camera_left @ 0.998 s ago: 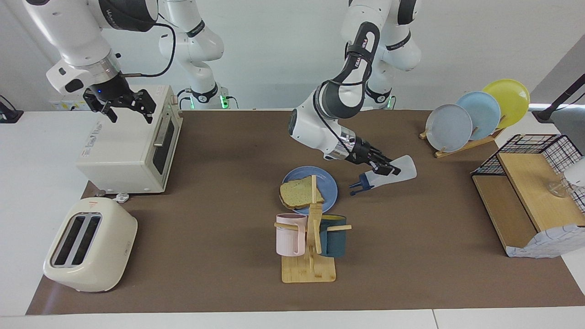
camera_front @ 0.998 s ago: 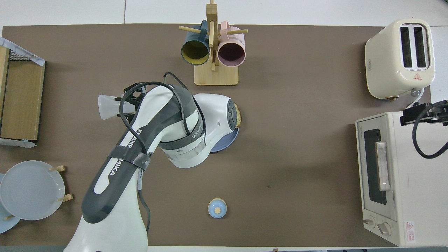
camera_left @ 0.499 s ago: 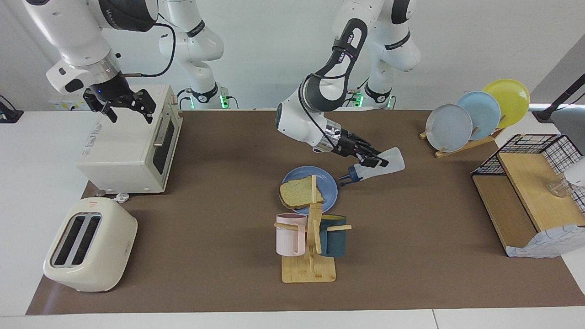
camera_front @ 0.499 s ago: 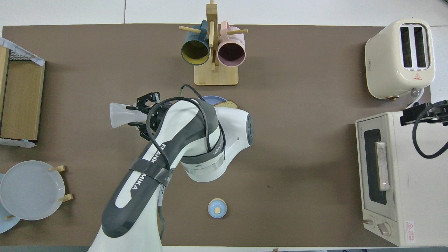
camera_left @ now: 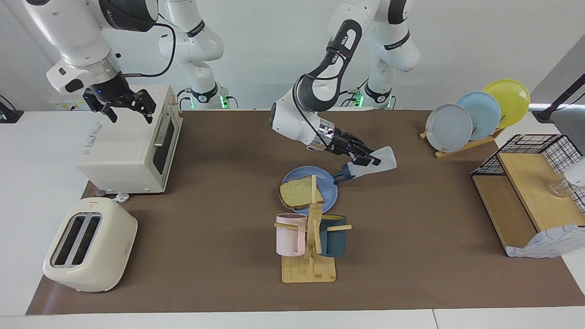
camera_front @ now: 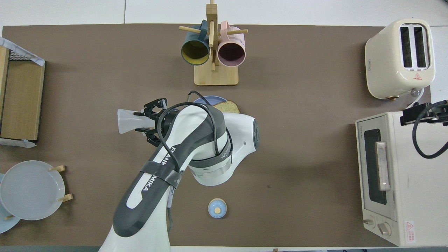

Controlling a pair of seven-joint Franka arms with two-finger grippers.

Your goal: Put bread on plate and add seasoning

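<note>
The bread (camera_left: 299,192) lies on the blue plate (camera_left: 299,176) in the middle of the table, just nearer to the robots than the mug rack. My left gripper (camera_left: 365,160) is shut on the seasoning (camera_left: 372,165), a translucent bottle tipped almost flat, its dark cap (camera_left: 343,173) pointing down at the plate's rim on the left arm's side. In the overhead view the left arm hides most of the plate (camera_front: 206,99) and bread (camera_front: 229,106); the bottle's base (camera_front: 127,120) sticks out past the left gripper (camera_front: 148,120). My right gripper (camera_left: 128,103) waits open above the toaster oven.
A mug rack (camera_left: 311,246) with a pink and a dark teal mug stands close to the plate. A toaster oven (camera_left: 132,146) and a toaster (camera_left: 89,244) are at the right arm's end. A plate rack (camera_left: 475,114) and wire shelf (camera_left: 530,192) are at the left arm's end. A small bell (camera_front: 217,208) stands near the robots.
My left gripper has carried the tilted seasoning bottle toward the plate, bringing its cap from beside the plate to the plate's rim. The right arm has not moved.
</note>
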